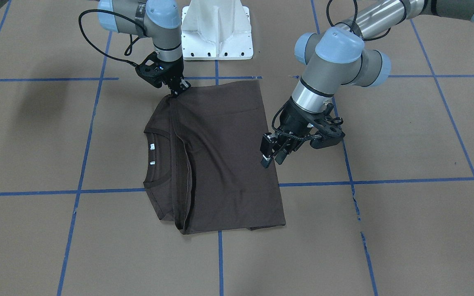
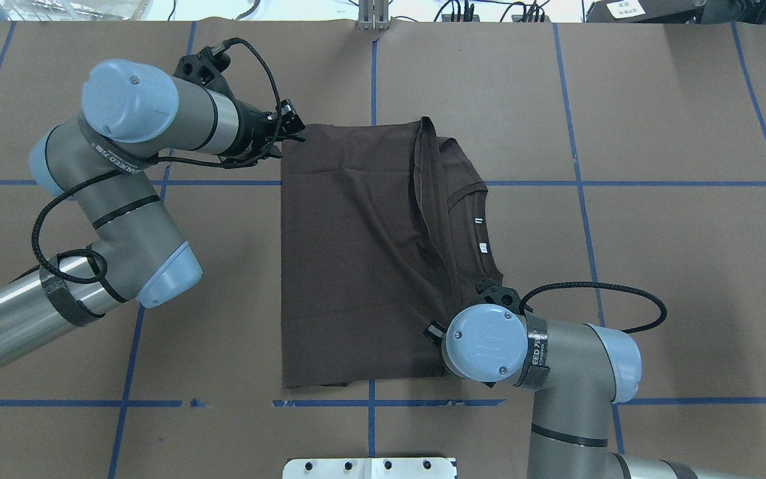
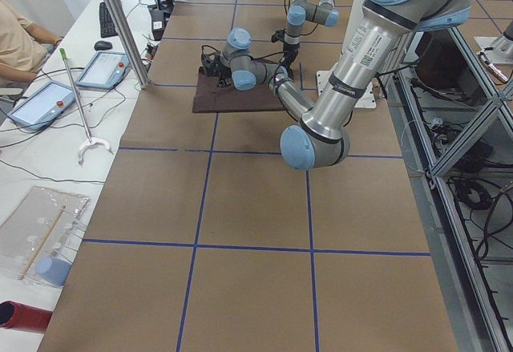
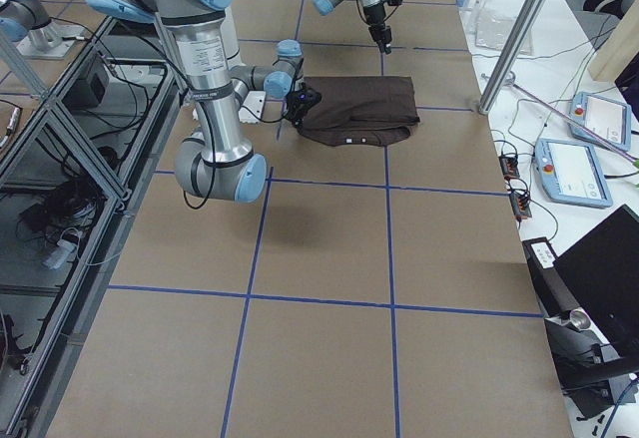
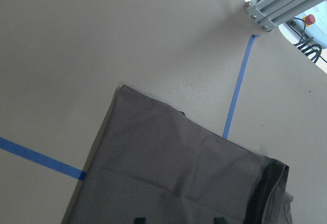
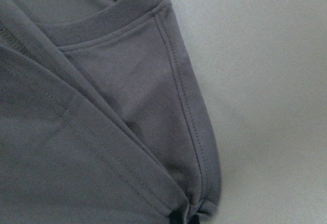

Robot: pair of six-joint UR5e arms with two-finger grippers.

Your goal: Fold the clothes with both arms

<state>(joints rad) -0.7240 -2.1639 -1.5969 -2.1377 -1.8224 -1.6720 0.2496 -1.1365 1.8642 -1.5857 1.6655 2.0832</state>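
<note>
The dark brown T-shirt [image 1: 220, 156] [image 2: 350, 266] lies flat on the table, folded into a long rectangle. Its collar and white neck tags [image 2: 479, 233] point toward the robot's right. My right gripper [image 1: 177, 91] is down at the shoulder corner nearest the robot, shut on a pinch of fabric. The right wrist view shows that corner of the T-shirt [image 6: 102, 106] bunched at the fingertips. My left gripper [image 1: 272, 158] [image 5: 177, 220] hovers open over the folded edge opposite the collar, with the T-shirt [image 5: 168, 173] below it and nothing between its fingers. In the overhead view the right wrist [image 2: 486, 342] hides its gripper.
The white pedestal base [image 1: 216, 33] stands just behind the shirt. Blue tape lines [image 1: 385, 181] grid the brown table cover. An aluminium post [image 5: 271, 4] rises at the far edge. Tablets [image 4: 574, 169] and a seated person [image 3: 20, 43] are on the operators' side.
</note>
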